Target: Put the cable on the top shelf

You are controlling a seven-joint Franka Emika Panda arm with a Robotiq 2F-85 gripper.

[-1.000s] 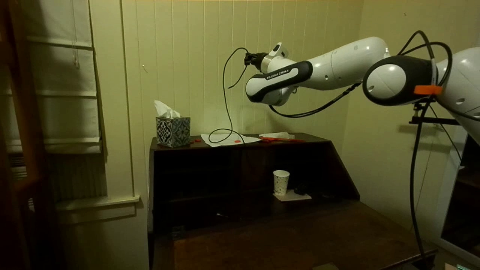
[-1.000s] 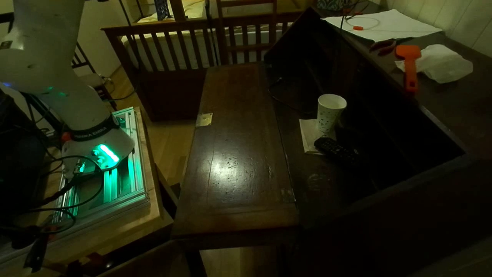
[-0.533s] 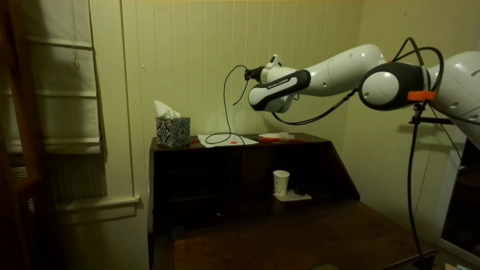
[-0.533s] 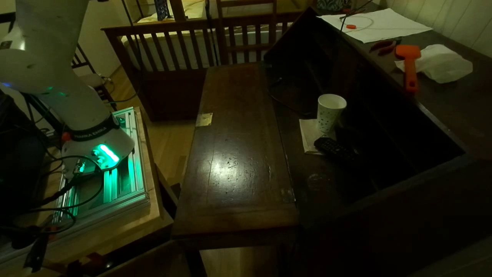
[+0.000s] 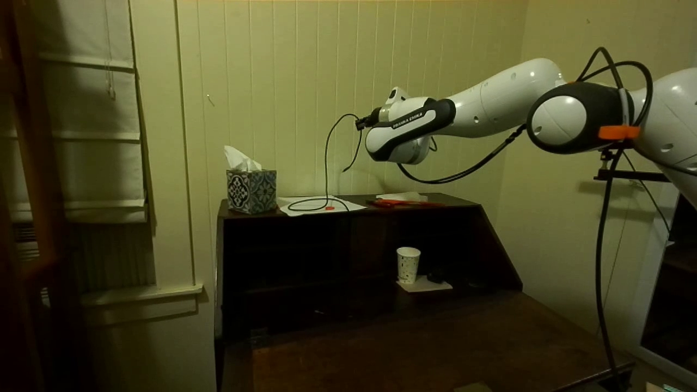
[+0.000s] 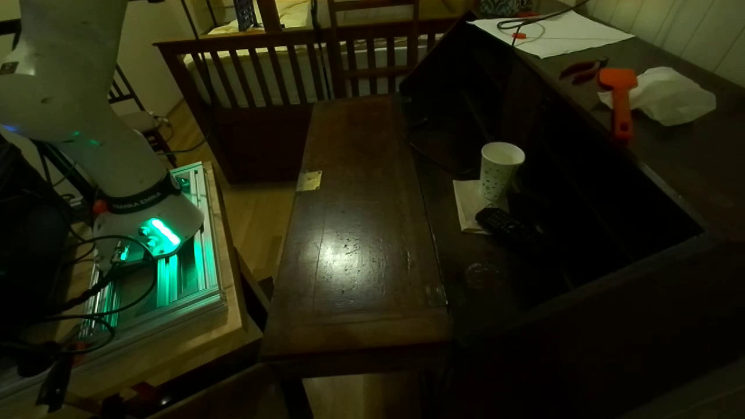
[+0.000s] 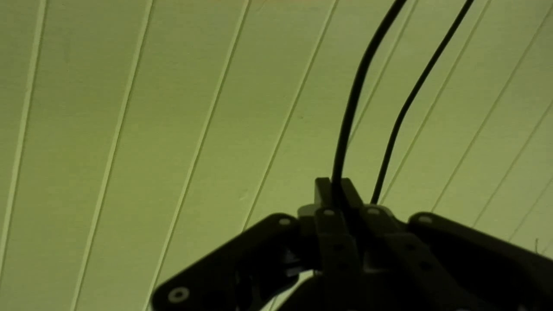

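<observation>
The cable (image 5: 326,158) is a thin dark cord. My gripper (image 5: 360,124) is shut on it near one end, high above the top shelf (image 5: 460,202). The wrist view shows the cable (image 7: 356,86) pinched between the fingertips (image 7: 338,190), with a second strand passing behind the right finger. A short end hangs from the gripper. The long part drops to a loop over the white paper and crosses the shelf's front edge. In an exterior view, the cable (image 6: 527,22) dips over that edge into the dark interior. A thin cord (image 6: 433,156) lies inside; the join is too dark to see.
On the top shelf are a tissue box (image 5: 251,190), white paper (image 6: 559,38), a red clip (image 5: 329,208), pliers (image 6: 584,70), an orange tool (image 6: 621,105) and crumpled white paper (image 6: 675,96). Below stand a cup (image 5: 408,265) and a remote (image 6: 506,224). The wall is behind.
My gripper has moved down with the cable held. The cable's loop has settled lower and shifted toward the tissue box. The white paper and red clip have slid the same way.
</observation>
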